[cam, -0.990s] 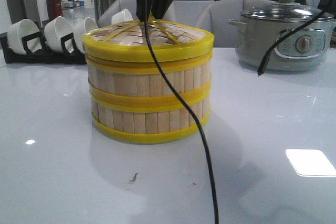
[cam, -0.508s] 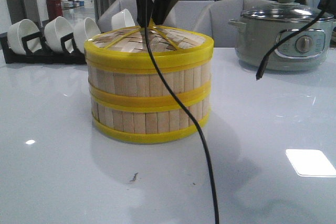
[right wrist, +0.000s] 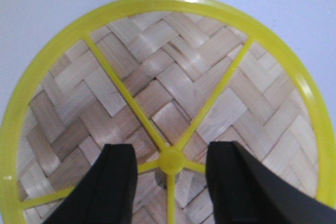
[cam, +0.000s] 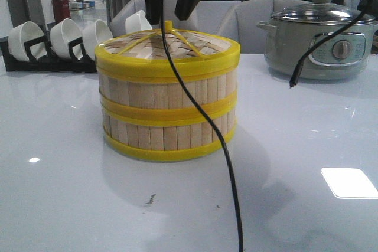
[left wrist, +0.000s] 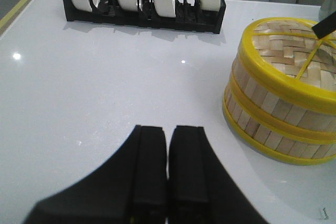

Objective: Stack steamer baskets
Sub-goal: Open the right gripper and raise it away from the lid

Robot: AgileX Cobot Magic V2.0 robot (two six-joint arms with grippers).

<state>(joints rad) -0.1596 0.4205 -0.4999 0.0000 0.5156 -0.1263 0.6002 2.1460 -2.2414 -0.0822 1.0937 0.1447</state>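
Bamboo steamer baskets (cam: 168, 110) — stacked, lidded

Front camera low, table-level; right wrist straight down, close over lid (right wrist: 168, 103); left wrist oblique, sharing stack (left wrist: 283, 98).

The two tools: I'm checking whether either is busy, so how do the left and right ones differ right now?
The left tool is shut with its fingers together, high over bare table beside the steamer baskets. The right tool is open, its fingers straddling the knob of the lid. Both are black and hold nothing.
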